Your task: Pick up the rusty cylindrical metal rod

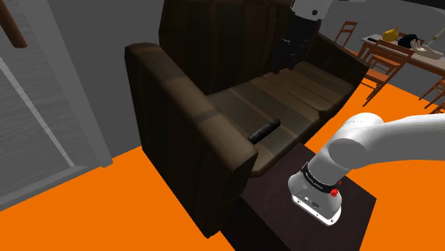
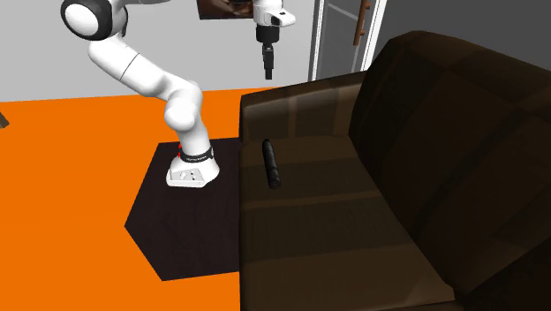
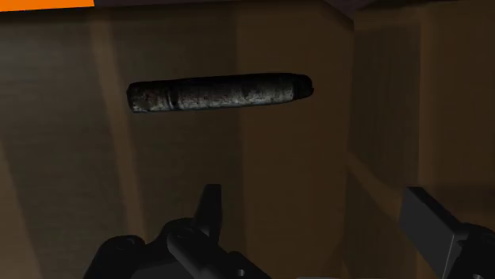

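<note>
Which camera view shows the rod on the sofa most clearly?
The wrist view: the rod is close there, seen along its whole length, and its mottled, rusty surface shows. The shoulder view and the second exterior view show it as a small dark stick on the sofa seat, without surface detail.

Rusty mottled metal rod (image 3: 218, 93), leathery brown sofa (image 3: 317, 158)

The rod (image 1: 262, 130) is a short, dark cylinder, its surface mottled grey and brown with rust, with a grooved ring near one end. It lies flat on the brown sofa seat (image 1: 299, 89), close to the seat's front edge, just right of centre in the shoulder view.
</note>
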You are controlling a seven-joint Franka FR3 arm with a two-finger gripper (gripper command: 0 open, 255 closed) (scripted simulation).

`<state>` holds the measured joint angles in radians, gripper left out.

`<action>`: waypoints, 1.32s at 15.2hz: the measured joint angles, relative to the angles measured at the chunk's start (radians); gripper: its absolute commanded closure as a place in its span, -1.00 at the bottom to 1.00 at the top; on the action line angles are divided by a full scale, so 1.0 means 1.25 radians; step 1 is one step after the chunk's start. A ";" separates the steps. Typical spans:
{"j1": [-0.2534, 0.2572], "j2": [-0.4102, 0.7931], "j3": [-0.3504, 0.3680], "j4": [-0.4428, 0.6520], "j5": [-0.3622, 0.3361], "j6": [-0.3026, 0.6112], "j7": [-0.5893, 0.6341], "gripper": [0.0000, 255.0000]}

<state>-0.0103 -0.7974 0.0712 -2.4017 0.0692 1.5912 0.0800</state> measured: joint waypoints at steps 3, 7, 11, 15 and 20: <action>0.016 -0.010 -0.010 -0.037 -0.012 0.023 -0.049 -1.00; 0.060 -0.038 -0.052 -0.154 -0.057 0.102 -0.213 -1.00; 0.099 -0.050 -0.103 -0.257 -0.116 0.188 -0.386 -1.00; 0.124 -0.029 -0.164 -0.346 -0.188 0.297 -0.559 -1.00; 0.143 0.050 -0.244 -0.438 -0.293 0.471 -0.766 -1.00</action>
<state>0.1690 -0.7353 -0.2344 -2.9486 -0.2967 2.1794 -0.8779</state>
